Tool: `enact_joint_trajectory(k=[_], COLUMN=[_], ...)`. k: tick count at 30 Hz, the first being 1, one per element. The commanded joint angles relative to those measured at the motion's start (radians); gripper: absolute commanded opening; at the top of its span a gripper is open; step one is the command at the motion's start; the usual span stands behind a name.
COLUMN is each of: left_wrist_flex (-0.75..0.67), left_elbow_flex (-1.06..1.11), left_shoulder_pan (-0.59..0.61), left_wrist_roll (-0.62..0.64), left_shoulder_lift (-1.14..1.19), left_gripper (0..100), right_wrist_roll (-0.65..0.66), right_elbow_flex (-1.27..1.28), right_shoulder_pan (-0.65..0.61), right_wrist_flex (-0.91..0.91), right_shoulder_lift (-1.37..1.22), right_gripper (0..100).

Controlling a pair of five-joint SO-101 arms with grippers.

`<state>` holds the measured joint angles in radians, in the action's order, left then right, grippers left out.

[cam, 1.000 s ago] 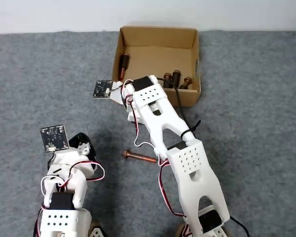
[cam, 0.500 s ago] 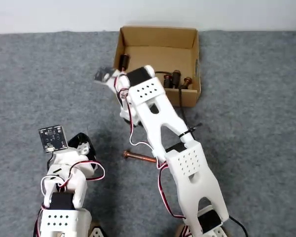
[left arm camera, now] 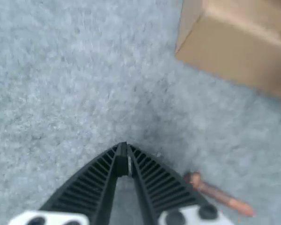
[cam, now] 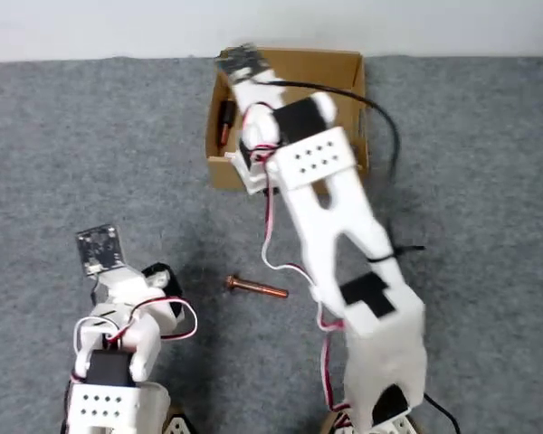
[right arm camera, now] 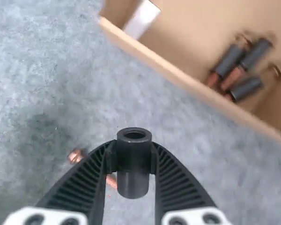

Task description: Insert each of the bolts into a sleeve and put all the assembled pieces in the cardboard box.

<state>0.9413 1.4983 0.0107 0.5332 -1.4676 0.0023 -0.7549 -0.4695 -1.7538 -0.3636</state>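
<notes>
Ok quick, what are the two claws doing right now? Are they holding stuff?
The left gripper is closed, holding nothing.
The right gripper is closed on a black sleeve.

The cardboard box (cam: 344, 72) sits far on the carpet (cam: 489, 226), with assembled pieces (right arm camera: 246, 57) inside. A bolt (cam: 256, 287) lies nearer.
</notes>
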Motion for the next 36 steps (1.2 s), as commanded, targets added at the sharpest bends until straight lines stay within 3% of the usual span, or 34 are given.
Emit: enact_joint_trajectory(k=[1, 7, 20, 25, 30, 36], left_wrist_flex=[0.086, 0.146, 0.147, 0.195, 0.315, 0.348], left_elbow_flex=[-0.154, -0.228, -0.292, -0.496, -0.725, -0.901], left_shoulder_pan=[-0.035, -0.164, -0.261, -0.333, -0.417, -0.434], left_wrist_roll=[0.038, 0.081, 0.091, 0.112, 0.256, 0.402], left_shoulder_lift=[-0.006, -0.003, 0.023, 0.236, 0.543, 0.861], left_gripper=[1, 1, 1, 1, 1, 1], right_wrist_roll=[-0.097, -0.158, -0.169, -0.161, -0.161, -0.161], right_elbow_flex=[0.181, 0.47, 0.922, 1.092, 1.221, 1.307], right_shoulder_pan=[0.081, 0.229, 0.49, 0.57, 0.587, 0.587], right_wrist_flex=[-0.042, -0.039, -0.038, 0.008, 0.033, 0.033], right_shoulder_lift=[0.231, 0.503, 0.929, 1.066, 1.196, 1.323], right_gripper=[0.9, 0.9, 0.9, 0.9, 0.9, 0.9])
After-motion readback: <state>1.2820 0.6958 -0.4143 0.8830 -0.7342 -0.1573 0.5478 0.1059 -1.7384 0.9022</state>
